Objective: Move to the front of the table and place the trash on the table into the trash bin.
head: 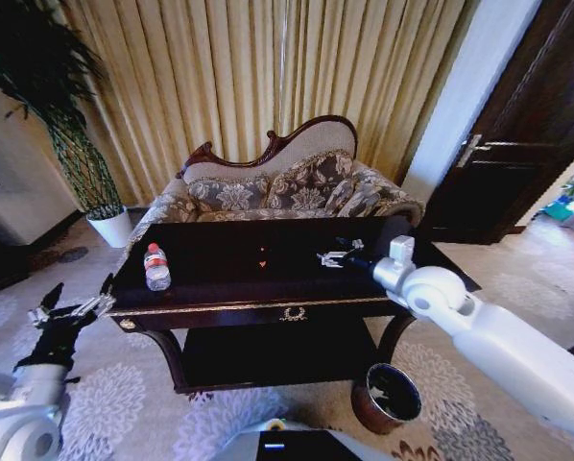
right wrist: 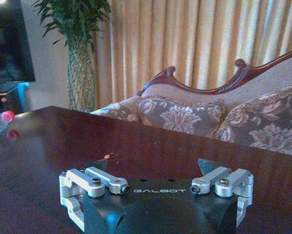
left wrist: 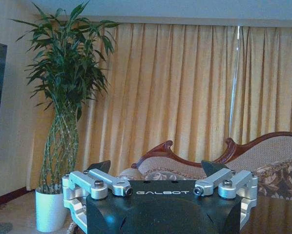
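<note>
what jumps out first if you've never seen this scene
The long dark table stands in front of a floral sofa, with the right gripper open above its right part near a tiny orange scrap. A water bottle stands at its left end; the trash bin sits on the floor below-right.

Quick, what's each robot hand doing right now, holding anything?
Left hand: open, empty, beside the dark-brown glossy wooden table's left end.
Right hand: open, empty, over the tabletop.
</note>
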`<state>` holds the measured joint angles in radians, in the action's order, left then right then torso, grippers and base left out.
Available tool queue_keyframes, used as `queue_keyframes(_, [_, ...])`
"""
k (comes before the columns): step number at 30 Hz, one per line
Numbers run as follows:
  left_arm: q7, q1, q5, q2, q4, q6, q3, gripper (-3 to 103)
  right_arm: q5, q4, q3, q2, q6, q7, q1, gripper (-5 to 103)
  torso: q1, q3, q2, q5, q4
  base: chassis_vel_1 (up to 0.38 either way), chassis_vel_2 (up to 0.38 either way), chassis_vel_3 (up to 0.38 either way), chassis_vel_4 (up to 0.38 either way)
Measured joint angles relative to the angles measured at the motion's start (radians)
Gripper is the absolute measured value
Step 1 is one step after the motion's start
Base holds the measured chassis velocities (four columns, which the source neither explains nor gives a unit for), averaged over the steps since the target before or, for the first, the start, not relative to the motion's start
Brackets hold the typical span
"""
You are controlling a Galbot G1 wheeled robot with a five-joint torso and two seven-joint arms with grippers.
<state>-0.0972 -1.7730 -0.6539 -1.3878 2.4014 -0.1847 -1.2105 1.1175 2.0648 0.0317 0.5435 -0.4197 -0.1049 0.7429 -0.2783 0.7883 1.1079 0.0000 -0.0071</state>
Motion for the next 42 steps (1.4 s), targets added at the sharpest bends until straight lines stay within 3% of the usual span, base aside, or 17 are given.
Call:
queue_keyframes(7, [0.000,0.001,0.015,-0.012,-0.005,0.001,0.000,100,0.037,-0.050,-0.164,0.033,-0.039,-0.036,-0.182,100,0.000,0.000,0.000,-0.0002,0.0000,0.000,0.000,0.000,0.000])
queue_keyframes(15, [0.001,-0.001,0.018,-0.014,-0.008,0.001,-0.003,100,0.056,-0.133,-0.277,0.099,-0.065,-0.071,-0.307,100,0.000,0.000,0.000,-0.0003,0.0000,0.000,0.000,0.000,0.000])
queue_keyframes(22, [0.002,0.000,0.018,-0.013,-0.014,0.003,-0.006,100,0.111,-0.107,-0.295,0.141,-0.128,-0.154,-0.316,100,0.000,0.000,0.000,-0.0002,-0.0002,0.000,0.000,0.000,0.000])
queue_keyframes(27, [0.002,0.001,0.018,-0.016,-0.020,0.005,-0.002,100,0.153,-0.088,-0.328,0.198,-0.149,-0.255,-0.332,100,0.000,0.000,0.000,-0.0002,-0.0001,0.000,0.000,0.000,0.000])
queue_keyframes(37, [0.002,-0.003,0.018,-0.019,-0.020,0.008,-0.008,100,0.144,-0.097,-0.380,0.249,-0.151,-0.278,-0.351,100,0.000,0.000,0.000,-0.0001,-0.0001,0.000,0.000,0.000,0.000])
queue_keyframes(42, [0.002,-0.001,0.019,-0.019,-0.021,0.009,-0.002,100,0.141,-0.102,-0.401,0.264,-0.184,-0.289,-0.361,100,0.000,0.000,0.000,-0.0002,-0.0001,0.000,0.000,0.000,0.000])
